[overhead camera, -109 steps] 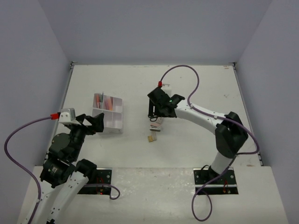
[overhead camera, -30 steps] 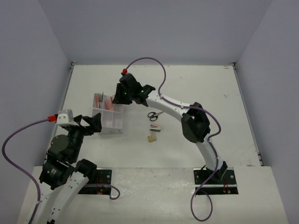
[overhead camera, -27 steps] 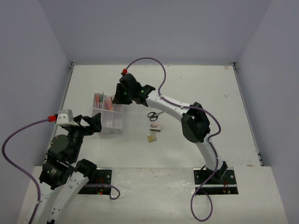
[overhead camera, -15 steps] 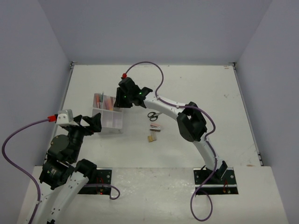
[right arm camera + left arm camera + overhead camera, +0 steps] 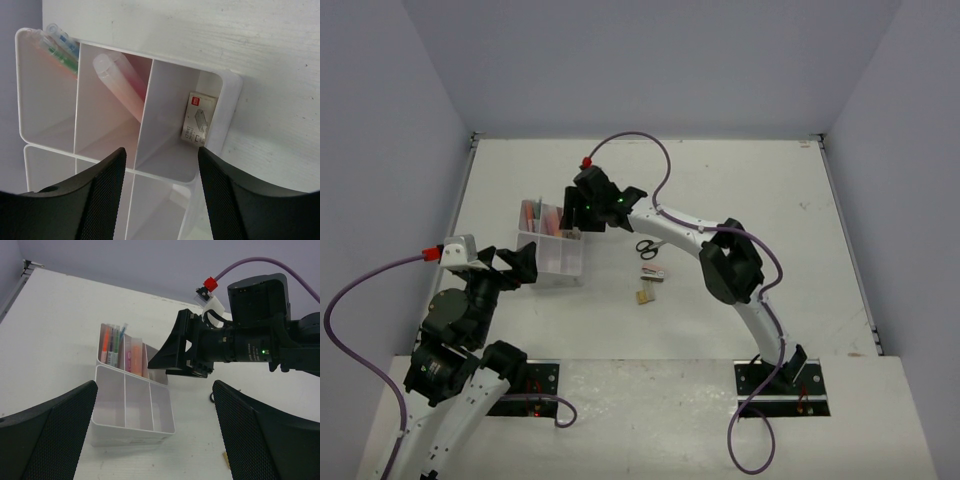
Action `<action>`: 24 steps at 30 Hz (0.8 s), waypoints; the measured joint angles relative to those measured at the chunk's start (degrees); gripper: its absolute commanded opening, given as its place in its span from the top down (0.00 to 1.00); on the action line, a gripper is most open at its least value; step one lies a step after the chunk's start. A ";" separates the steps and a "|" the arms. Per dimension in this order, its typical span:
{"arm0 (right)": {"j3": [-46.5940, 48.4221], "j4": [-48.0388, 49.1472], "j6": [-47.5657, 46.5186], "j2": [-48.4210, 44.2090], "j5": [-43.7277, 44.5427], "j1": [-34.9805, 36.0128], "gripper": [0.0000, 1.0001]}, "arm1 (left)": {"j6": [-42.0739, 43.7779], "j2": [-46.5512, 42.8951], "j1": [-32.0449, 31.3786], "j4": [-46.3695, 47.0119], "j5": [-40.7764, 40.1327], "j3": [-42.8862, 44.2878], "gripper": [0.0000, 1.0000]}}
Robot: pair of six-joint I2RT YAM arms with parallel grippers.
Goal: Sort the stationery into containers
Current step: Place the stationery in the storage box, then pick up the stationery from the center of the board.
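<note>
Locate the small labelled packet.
Right wrist view: the packet lies in a corner compartment of the organiser, next to the one holding the pink marker.

Pairs white links with black joints on the left arm (image 5: 455, 320) and right arm (image 5: 670, 222). Trails a purple cable (image 5: 630, 135) from a red plug (image 5: 586, 160). Shows black, dimpled fingers (image 5: 55, 435) and a green light (image 5: 263, 352). Bolts to black base plates (image 5: 815, 385).

Translucent white organiser box (image 5: 560, 262), pink marker (image 5: 122, 85), black scissors (image 5: 646, 247), tan eraser (image 5: 644, 297), purple cable (image 5: 250, 261), white table (image 5: 760, 180).
</note>
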 measured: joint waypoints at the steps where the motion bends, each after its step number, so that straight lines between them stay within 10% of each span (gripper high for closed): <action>1: -0.40 0.00 -0.04 -0.35 0.05 -0.01 0.38 | 0.00 0.00 0.00 -0.01 -0.01 0.00 0.00; 13: -27.87 -0.74 -10.78 -30.56 9.29 -0.03 0.35 | 0.00 -0.04 0.00 -0.01 -0.12 0.00 0.00; 24: -41.29 -13.97 -6.74 -38.04 17.88 5.28 0.68 | 0.00 0.09 0.00 -0.01 -0.12 0.00 0.00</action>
